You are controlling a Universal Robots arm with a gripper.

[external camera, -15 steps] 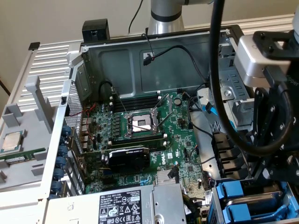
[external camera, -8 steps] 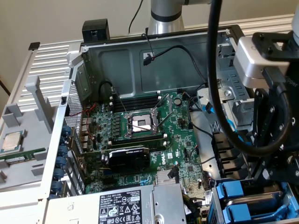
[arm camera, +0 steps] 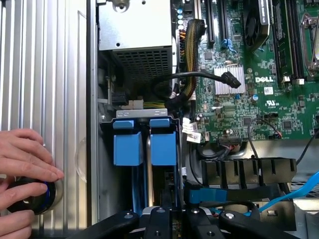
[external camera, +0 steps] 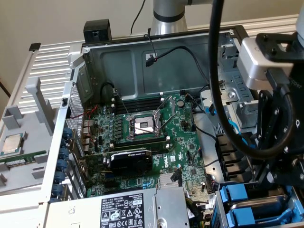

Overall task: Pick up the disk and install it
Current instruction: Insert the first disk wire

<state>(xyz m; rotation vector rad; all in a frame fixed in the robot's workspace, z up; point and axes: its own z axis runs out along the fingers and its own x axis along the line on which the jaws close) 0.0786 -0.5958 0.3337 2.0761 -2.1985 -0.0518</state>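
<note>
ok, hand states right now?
Robot hand: closed; whether it grips anything cannot be told.
Person's hand: resting on a round black object.

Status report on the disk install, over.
Gripper low over drive bay. Disk, likely the blue carrier in line with it, sits in bay beside twin carrier. Person's hand on black knob, off to the side.

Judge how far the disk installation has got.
Done, seemingly: two blue carriers sit side by side in the drive bay. In hand: the gripper hangs close by them; whether it grips one is unclear. Left: full seating cannot be confirmed.
</note>
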